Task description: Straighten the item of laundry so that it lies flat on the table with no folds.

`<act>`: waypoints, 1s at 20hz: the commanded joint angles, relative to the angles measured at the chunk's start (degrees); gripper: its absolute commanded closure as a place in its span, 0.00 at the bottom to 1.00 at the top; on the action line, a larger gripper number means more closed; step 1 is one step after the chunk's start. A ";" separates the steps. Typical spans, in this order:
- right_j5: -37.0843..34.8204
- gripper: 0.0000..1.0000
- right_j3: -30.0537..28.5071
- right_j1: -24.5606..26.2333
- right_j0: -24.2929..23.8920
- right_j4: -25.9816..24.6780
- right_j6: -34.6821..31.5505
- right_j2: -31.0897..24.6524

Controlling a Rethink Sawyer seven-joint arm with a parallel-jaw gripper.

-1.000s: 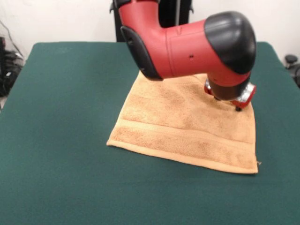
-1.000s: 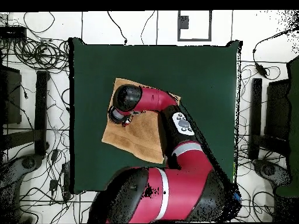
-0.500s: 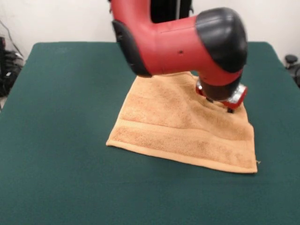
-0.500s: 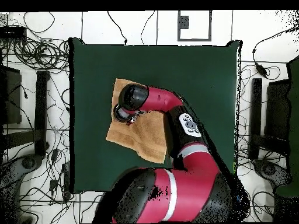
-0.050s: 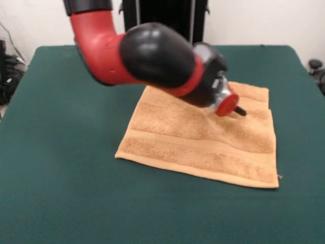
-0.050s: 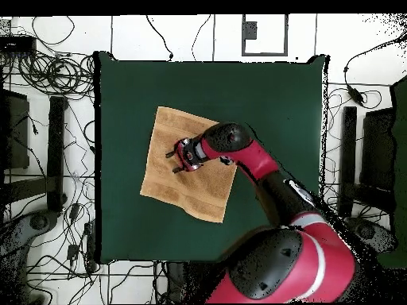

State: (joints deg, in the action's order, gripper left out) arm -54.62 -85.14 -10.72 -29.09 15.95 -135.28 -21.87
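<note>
The item of laundry (image 5: 198, 147), a tan-orange towel with a woven band near its front edge, lies spread on the green table (image 5: 61, 127). A slight ripple shows in it beside the gripper. My gripper (image 5: 240, 110) hangs just over the towel's far right part, tipped sideways, with only a dark tip showing here. In the overhead view the towel (image 6: 171, 191) sits left of the table's (image 6: 270, 103) middle. There the gripper (image 6: 172, 160) points left over it, its two prongs apart with nothing between them.
The red arm (image 6: 254, 163) slants across the towel's right edge in the overhead view. Cables and dark equipment (image 6: 48, 151) line the floor along both sides of the table. Dark gear (image 5: 7, 66) shows past the table's left edge in the front view.
The wrist has swung round from pointing straight down to lying tipped sideways, and the arm's bulk has shifted left in the front view. The towel's far right corner now shows.
</note>
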 commanded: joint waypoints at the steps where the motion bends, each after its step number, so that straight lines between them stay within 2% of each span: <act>1: 9.97 0.00 -14.41 3.38 0.89 8.54 -5.15 -10.30; 13: 12.18 0.00 -17.78 2.80 0.05 10.38 -3.96 -12.78; 20: 18.47 0.00 -12.26 6.01 4.85 4.76 -2.64 -7.09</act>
State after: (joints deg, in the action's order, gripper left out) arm -45.49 -98.24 -10.22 -29.11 21.03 -135.28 -27.66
